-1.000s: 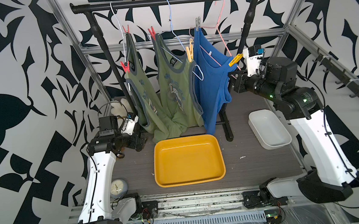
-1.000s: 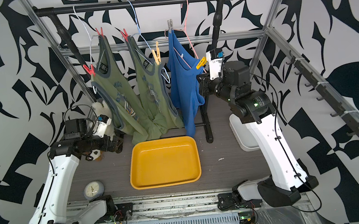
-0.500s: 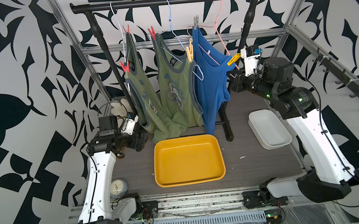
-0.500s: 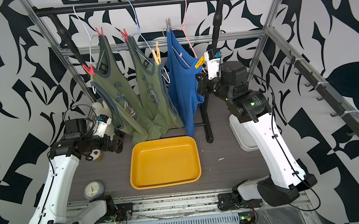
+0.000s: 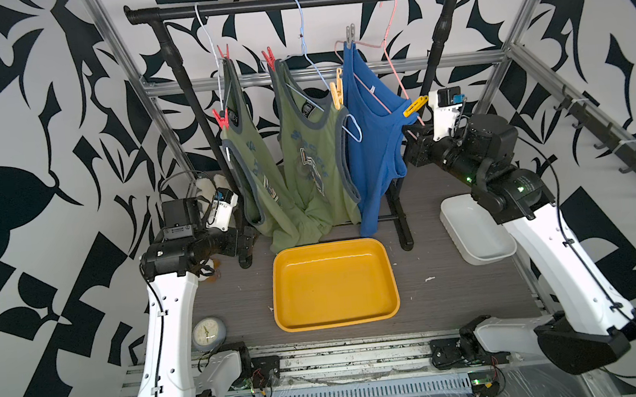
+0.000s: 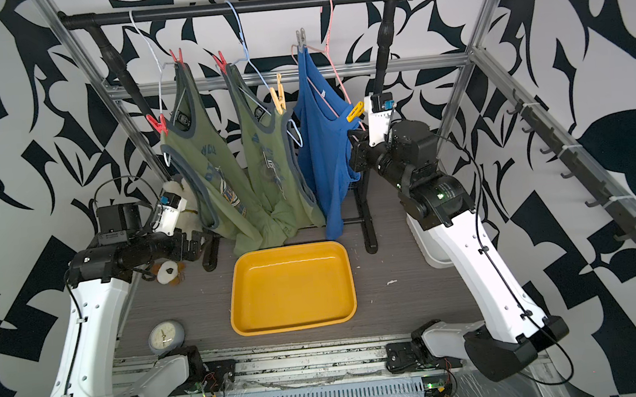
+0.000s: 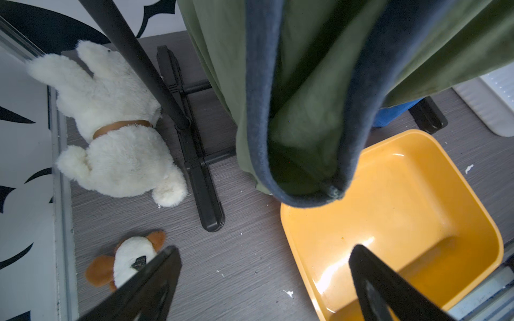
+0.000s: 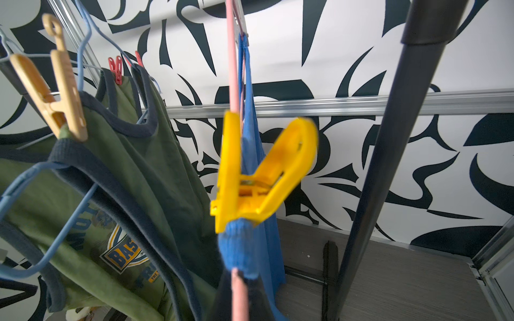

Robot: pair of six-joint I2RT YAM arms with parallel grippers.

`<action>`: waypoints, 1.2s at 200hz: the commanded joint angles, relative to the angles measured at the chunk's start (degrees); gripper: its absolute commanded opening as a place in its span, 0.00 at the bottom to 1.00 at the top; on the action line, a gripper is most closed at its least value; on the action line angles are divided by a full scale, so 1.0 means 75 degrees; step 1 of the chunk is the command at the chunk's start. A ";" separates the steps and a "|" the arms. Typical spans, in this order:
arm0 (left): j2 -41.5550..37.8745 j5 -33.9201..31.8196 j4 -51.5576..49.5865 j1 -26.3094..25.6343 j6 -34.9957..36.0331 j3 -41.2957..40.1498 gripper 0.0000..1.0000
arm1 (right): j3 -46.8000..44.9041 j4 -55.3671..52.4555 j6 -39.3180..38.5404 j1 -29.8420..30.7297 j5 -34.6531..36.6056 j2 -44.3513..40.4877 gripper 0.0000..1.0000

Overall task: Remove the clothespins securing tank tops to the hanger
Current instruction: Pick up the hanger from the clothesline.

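Observation:
Three tank tops hang from wire hangers on a black rail: two olive ones (image 5: 250, 162) (image 5: 309, 157) and a blue one (image 5: 372, 139). Red clothespins (image 5: 223, 52) (image 5: 220, 118) hold the left olive top. A red pin (image 5: 268, 57) and a tan-yellow pin (image 5: 336, 90) hold the middle one. A grey pin (image 5: 350, 33) and a bright yellow pin (image 8: 261, 178) clip the blue top to the pink hanger (image 8: 233, 69). My right gripper (image 8: 239, 291) is shut on that hanger's wire just below the yellow pin. My left gripper (image 7: 264, 250) hangs open and empty, low under the olive hem.
A yellow tray (image 5: 337, 321) sits in front of the rack and a white tray (image 5: 468, 225) lies by the right arm. A small clock (image 5: 207, 333) and two plush toys (image 7: 111, 139) (image 7: 130, 258) lie at the left. The rack's black posts (image 5: 190, 100) and feet (image 7: 200, 180) stand close to both arms.
My right gripper has barely moved, still shut on the pink hanger, and the blue top swung a little with it. The left arm has risen a little.

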 commanded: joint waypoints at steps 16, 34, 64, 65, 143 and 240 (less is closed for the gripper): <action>-0.0141 0.0135 -0.0362 -0.0011 -0.0207 0.0332 0.99 | -0.0026 0.1813 -0.0064 0.0041 0.0112 -0.0252 0.00; -0.0188 0.0103 -0.0412 -0.0015 -0.0207 0.0386 0.99 | -0.0022 0.1995 -0.0062 0.0040 0.0127 -0.0253 0.00; -0.0229 0.0079 -0.0506 -0.0008 -0.0207 0.0525 0.99 | 0.0092 0.2130 -0.0062 0.0040 0.0127 -0.0281 0.00; -0.0229 0.0079 -0.0512 -0.0014 -0.0207 0.0535 0.99 | 0.0098 0.2130 -0.0062 0.0040 0.0127 -0.0281 0.00; -0.0256 0.0147 -0.0650 -0.0009 -0.0265 0.0978 0.99 | 0.0130 0.1825 -0.0131 0.0035 0.0042 -0.0558 0.00; -0.0217 0.0282 -0.0554 -0.0008 -0.0441 0.1195 0.99 | 0.0048 0.1240 -0.0289 0.0041 -0.0020 -0.1032 0.00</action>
